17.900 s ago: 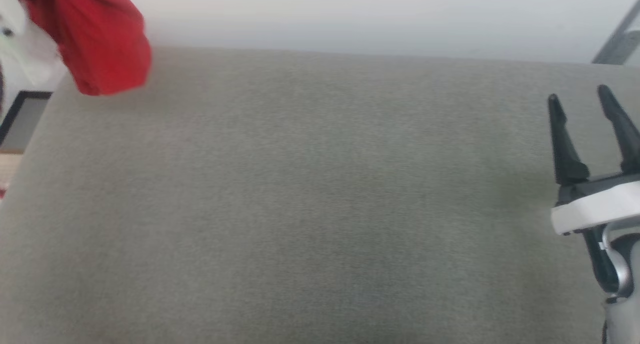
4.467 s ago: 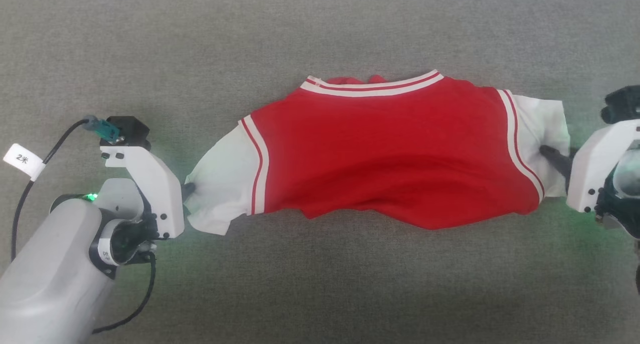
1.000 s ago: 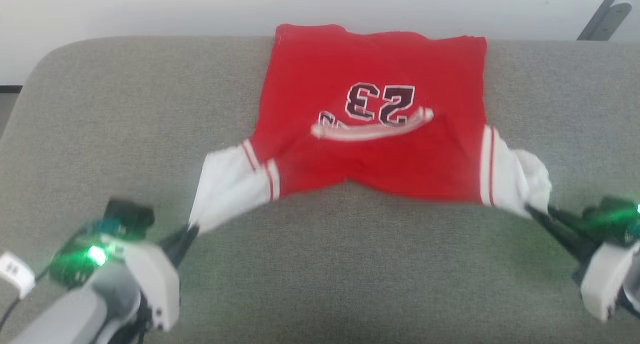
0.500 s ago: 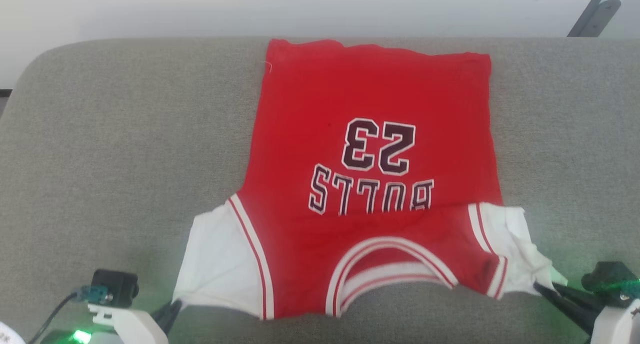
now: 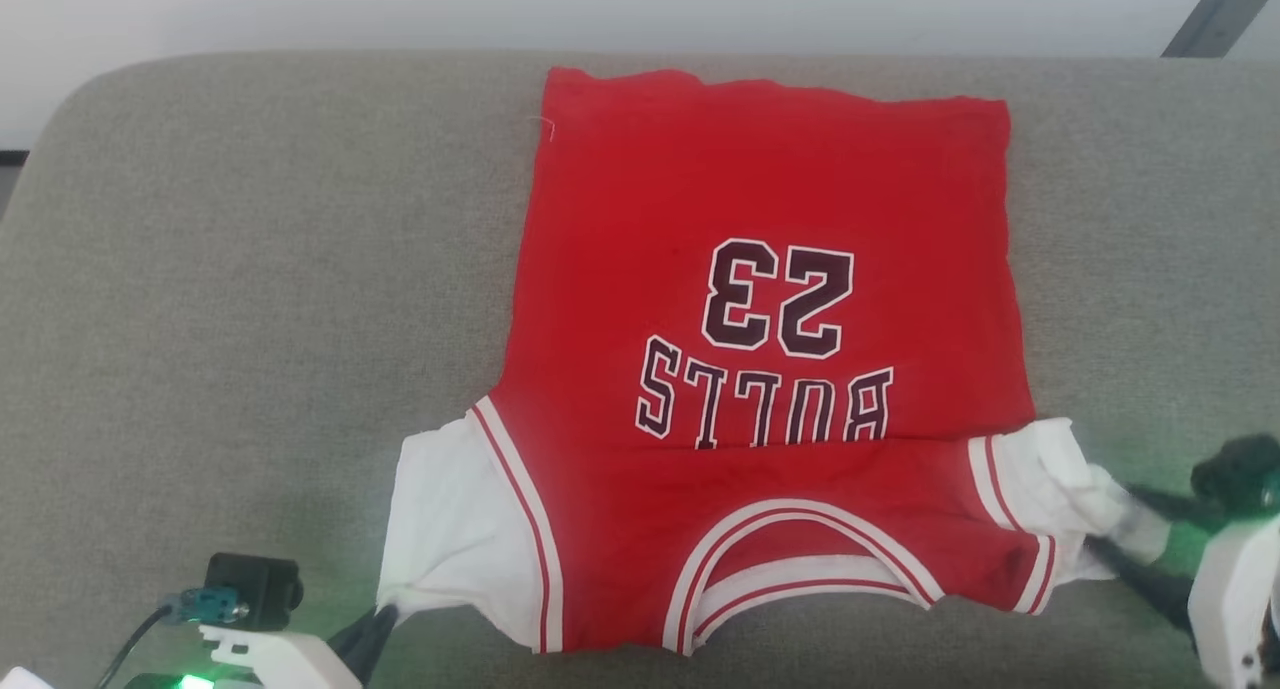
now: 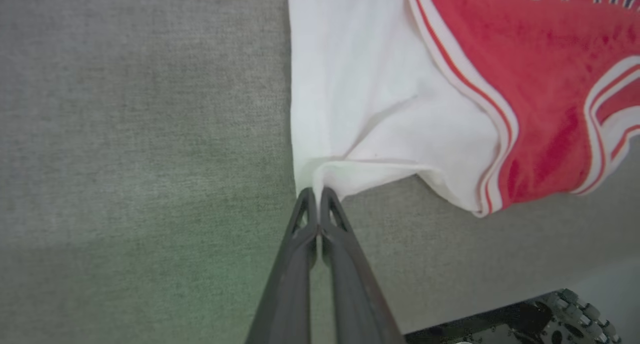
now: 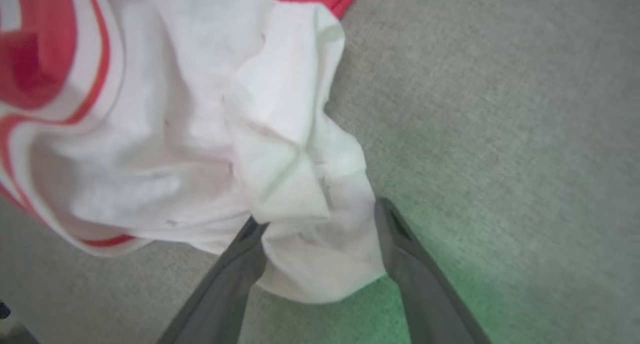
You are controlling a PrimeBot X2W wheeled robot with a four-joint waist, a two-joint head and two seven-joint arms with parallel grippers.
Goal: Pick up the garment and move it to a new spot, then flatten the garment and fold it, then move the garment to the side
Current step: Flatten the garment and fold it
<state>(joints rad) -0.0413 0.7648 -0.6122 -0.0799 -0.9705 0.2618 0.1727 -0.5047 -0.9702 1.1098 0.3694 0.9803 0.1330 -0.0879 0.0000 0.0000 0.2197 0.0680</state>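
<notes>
The garment [image 5: 760, 269], a red jersey with a dark 23, lies spread face up on the grey cushion [image 5: 250, 269], its hem at the far edge and its striped collar [image 5: 800, 549] near me. My left gripper [image 5: 372, 631] is at the lower left, shut on the corner of the white left sleeve [image 6: 360, 109]; the left wrist view shows the left gripper [image 6: 317, 193] pinching that cloth. My right gripper [image 5: 1105, 519] stands open, its fingers either side of the crumpled white right sleeve [image 7: 295, 149]. In the right wrist view the right gripper [image 7: 320, 215] has cloth lying loose between its spread fingers.
A pale wall runs behind the cushion, with a grey metal strut [image 5: 1215, 14] at the top right. The cushion's front edge and part of the robot's base [image 6: 550, 319] show low in the left wrist view. Bare cushion lies left and right of the jersey.
My right gripper has opened and let go of the right sleeve, which now lies slack. The jersey has settled flat on the cushion. My left gripper still holds its sleeve.
</notes>
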